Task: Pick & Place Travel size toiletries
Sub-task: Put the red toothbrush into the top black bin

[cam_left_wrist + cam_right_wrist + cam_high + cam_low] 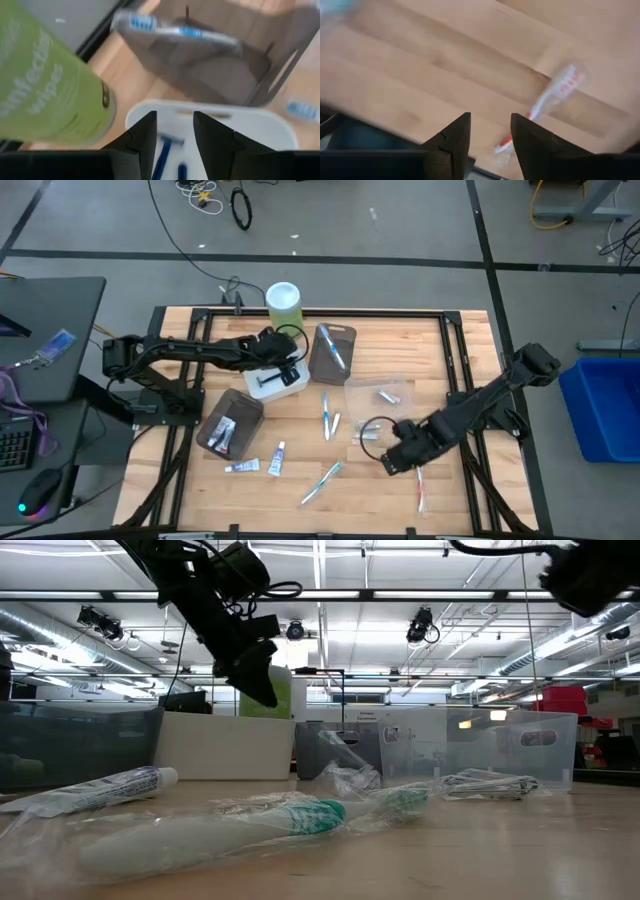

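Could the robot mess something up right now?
Maybe. The left claw hangs open over the white tray, right beside the tall green canister, so a sideways swing might knock it over. The right claw is open above a red-and-white toothbrush lying near the table's front edge; a clumsy grab could push it off.

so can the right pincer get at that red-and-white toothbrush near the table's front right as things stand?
Probably yes. The right pincer hangs open over bare wood just beside the red-and-white toothbrush, which lies alone on the table with nothing on top of it or crowding it.
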Action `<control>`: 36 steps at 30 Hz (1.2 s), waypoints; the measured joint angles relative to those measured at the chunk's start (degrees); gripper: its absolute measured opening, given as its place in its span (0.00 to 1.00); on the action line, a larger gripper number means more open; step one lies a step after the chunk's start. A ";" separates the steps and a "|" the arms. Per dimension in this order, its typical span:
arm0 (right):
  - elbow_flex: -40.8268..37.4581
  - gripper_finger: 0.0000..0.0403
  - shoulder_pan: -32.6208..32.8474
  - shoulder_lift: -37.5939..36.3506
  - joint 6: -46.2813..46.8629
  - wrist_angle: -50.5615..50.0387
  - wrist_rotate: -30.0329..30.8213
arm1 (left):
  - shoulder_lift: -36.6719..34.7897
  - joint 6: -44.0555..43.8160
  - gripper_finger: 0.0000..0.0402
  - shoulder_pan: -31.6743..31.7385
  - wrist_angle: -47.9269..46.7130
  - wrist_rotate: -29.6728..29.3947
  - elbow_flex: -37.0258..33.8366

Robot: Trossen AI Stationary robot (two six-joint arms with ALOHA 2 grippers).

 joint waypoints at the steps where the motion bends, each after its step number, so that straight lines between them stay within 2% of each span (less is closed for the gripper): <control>1: 0.00 0.37 1.02 0.82 2.40 -0.17 0.24 | 0.00 -0.04 0.33 0.00 1.02 0.00 0.00; 4: 0.00 0.38 3.16 3.52 7.23 -0.10 -0.38 | 0.00 -0.09 0.33 0.00 2.37 0.66 0.00; 10: 0.00 0.38 4.36 9.87 11.87 0.14 -7.68 | 0.00 -0.18 0.33 -0.04 2.26 1.20 0.00; 19: -1.49 0.37 3.83 17.69 10.32 2.34 -11.28 | 0.00 -3.17 0.33 0.00 2.26 2.93 0.00; 23: -5.79 0.37 3.60 17.50 9.38 7.84 -14.03 | 0.00 -3.24 0.33 0.00 2.24 6.42 0.00; 25: -7.43 0.36 3.63 17.17 8.09 10.30 -13.15 | 0.00 -3.22 0.33 -0.04 2.26 7.49 0.00; 31: -9.82 0.29 3.71 15.75 4.11 11.84 -11.66 | 0.00 -3.22 0.33 -0.11 2.23 7.82 0.00; 36: -10.05 0.16 3.60 14.10 2.13 12.03 -10.44 | 0.00 -3.24 0.33 -0.11 2.24 7.82 0.00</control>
